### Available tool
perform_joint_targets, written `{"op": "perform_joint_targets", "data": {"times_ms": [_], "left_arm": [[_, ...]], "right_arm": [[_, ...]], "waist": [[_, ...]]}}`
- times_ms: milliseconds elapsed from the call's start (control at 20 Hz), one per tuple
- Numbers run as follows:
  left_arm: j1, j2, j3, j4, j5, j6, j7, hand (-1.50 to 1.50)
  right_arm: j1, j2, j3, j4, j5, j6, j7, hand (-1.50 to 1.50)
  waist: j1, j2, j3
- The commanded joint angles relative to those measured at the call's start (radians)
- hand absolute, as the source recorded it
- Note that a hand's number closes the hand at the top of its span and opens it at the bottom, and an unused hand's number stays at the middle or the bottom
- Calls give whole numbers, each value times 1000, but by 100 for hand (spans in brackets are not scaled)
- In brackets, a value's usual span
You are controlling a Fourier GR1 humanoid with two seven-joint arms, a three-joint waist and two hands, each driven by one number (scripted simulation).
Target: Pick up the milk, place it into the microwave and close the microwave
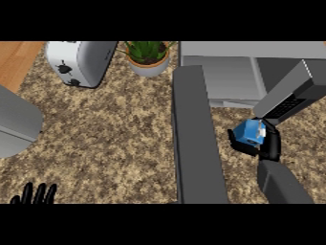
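A: The right hand (258,143) curls round the blue milk carton (250,131), holding it off the speckled bench (109,139), just in front of the microwave (229,76).

B: And the door (197,139)?

A: Swung open, just beside the hand on its left. The left hand (37,194) rests far off, fingers straight.

B: So it's the carrying step?

A: I'd judge so. Next the milk must go forward into the cavity, then the door swings shut.
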Motion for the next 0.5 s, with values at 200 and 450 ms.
{"op": "perform_joint_targets", "data": {"times_ms": [200, 450], "left_arm": [[33, -8, -37, -11, -9, 4, -1, -150], [50, 2, -13, 23, 4, -22, -53, -150]], "right_arm": [[-13, -27, 16, 26, 12, 197, -134, 150], [-5, 10, 15, 28, 10, 182, -164, 150]], "waist": [[-4, -2, 0], [-7, -4, -1]]}}
